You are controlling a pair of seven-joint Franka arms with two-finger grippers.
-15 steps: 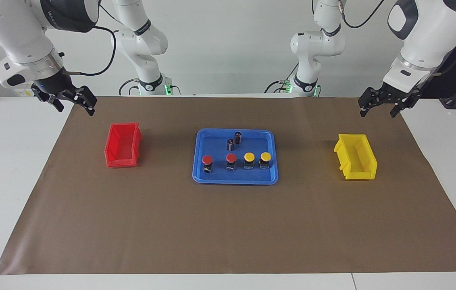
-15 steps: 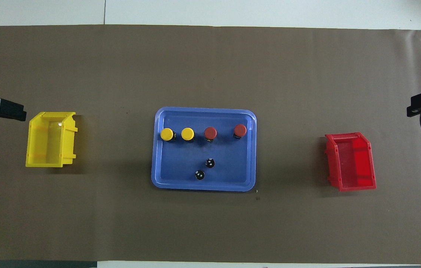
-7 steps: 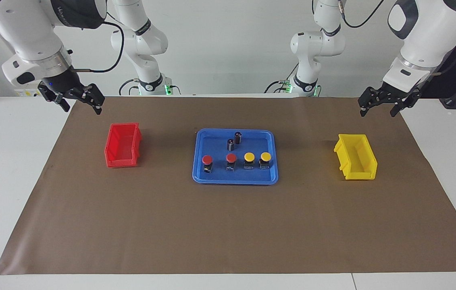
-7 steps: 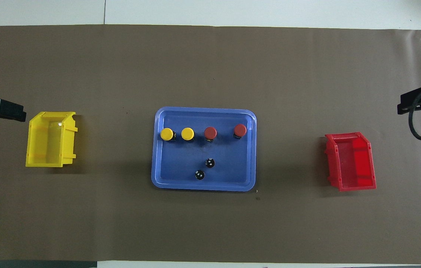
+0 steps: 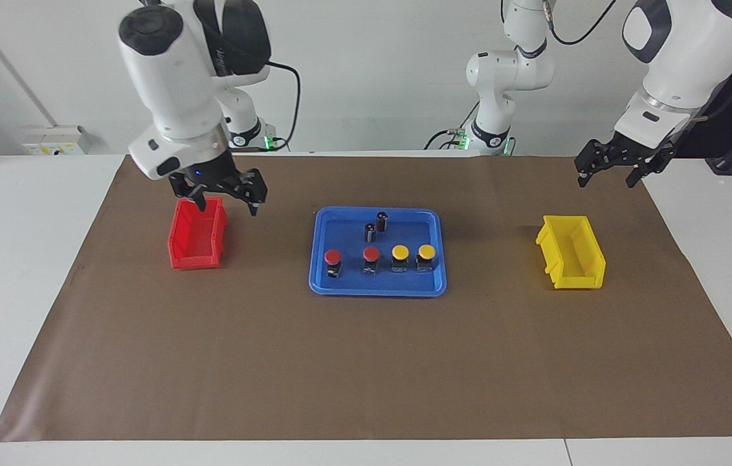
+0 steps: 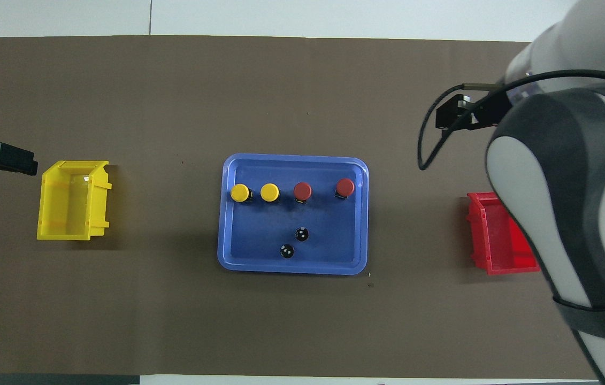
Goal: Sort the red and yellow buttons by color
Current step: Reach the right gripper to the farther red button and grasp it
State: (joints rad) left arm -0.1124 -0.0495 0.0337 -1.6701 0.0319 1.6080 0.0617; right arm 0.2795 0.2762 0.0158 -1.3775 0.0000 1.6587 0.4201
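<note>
So far nothing had been sorted: both red buttons (image 5: pixel 332 257) and both yellow buttons (image 5: pixel 400 252) stood in a row in the blue tray (image 5: pixel 320 285), farther from the robots than two small dark cylinders (image 5: pixel 382 221). The red bin (image 5: pixel 195 262) and the yellow bin (image 5: pixel 576 279) held nothing. The right gripper (image 5: pixel 226 195) hung over the mat between the red bin and the tray, fingers spread, gripping nothing. The left gripper (image 5: pixel 606 173) waited above the mat near the yellow bin, likewise wide and unladen. All four buttons were left to move.
</note>
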